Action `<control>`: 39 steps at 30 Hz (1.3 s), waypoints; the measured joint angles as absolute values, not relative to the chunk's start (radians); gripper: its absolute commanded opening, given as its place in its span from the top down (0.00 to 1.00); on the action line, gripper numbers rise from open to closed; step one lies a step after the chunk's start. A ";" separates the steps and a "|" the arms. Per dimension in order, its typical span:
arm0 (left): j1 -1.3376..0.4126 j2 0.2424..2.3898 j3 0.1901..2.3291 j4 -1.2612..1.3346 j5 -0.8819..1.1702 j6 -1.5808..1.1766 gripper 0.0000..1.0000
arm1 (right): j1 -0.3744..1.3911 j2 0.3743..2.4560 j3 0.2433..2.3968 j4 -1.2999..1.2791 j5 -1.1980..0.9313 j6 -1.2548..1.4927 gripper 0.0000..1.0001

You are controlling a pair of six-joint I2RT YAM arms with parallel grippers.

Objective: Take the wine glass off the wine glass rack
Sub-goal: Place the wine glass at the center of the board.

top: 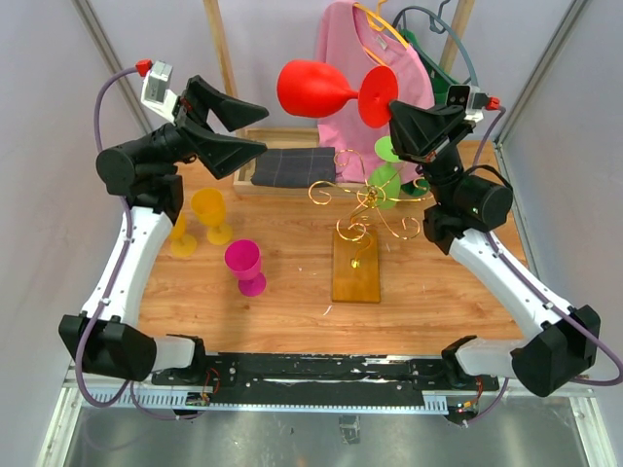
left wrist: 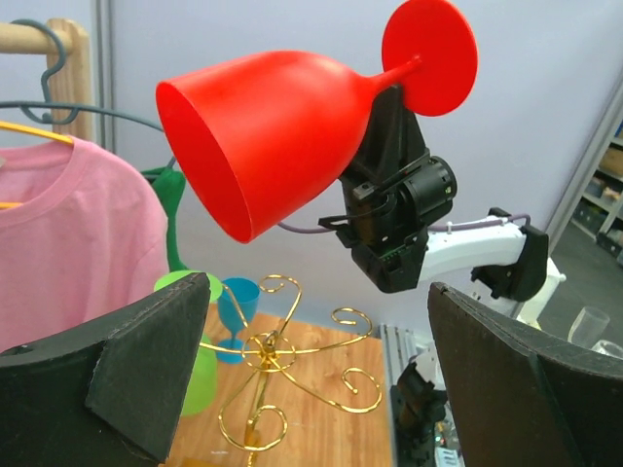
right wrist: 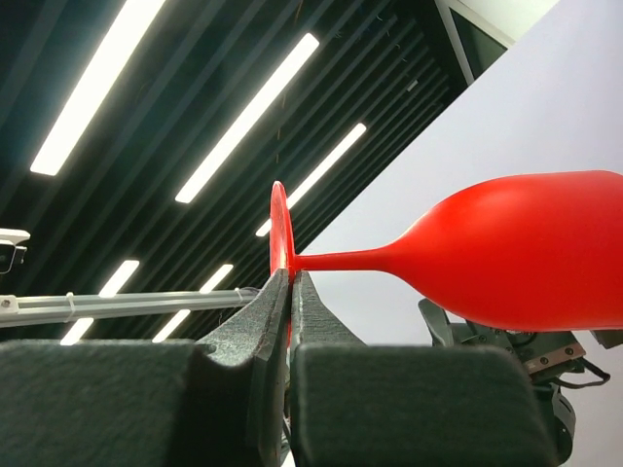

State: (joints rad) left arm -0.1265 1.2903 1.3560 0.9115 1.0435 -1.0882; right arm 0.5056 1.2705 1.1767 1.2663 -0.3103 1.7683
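Red wine glass (top: pixel 316 89) sideways above rack (top: pixel 356 258)

Long bright lights (right wrist: pixel 249 117) on a dark slatted ceiling (right wrist: pixel 204 58), high above the right gripper (right wrist: pixel 290 279). Pale grey walls (top: pixel 39 58) all round it. Brown wooden surface (top: pixel 292 311) well below.

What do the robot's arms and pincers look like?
The left arm and right arm each have smooth white tube parts joined by chunky black joints. A thin purple cable runs along each arm. Near each wrist sits a little white box with a red plug. The left pincer and right pincer are black, each with two wedge-shaped fingers.
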 measured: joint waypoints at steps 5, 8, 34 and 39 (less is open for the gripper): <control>-0.126 1.328 1.380 0.971 1.076 -1.097 0.01 | 0.506 1.241 1.147 1.267 -0.315 1.768 0.99; -0.128 1.366 1.397 0.986 1.092 -1.097 0.01 | 0.506 1.224 1.135 1.268 -0.321 1.766 0.99; -0.272 1.466 1.532 1.048 1.077 -1.157 0.06 | 0.506 1.225 1.098 1.324 -0.341 1.758 1.00; -0.290 1.466 1.532 1.079 1.066 -1.197 0.58 | 0.506 1.240 1.098 1.364 -0.353 1.763 0.99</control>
State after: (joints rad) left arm -0.2905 1.4658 1.5318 1.0794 1.0664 -1.1969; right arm 0.5056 1.2400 1.0981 1.3640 -0.3531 1.7630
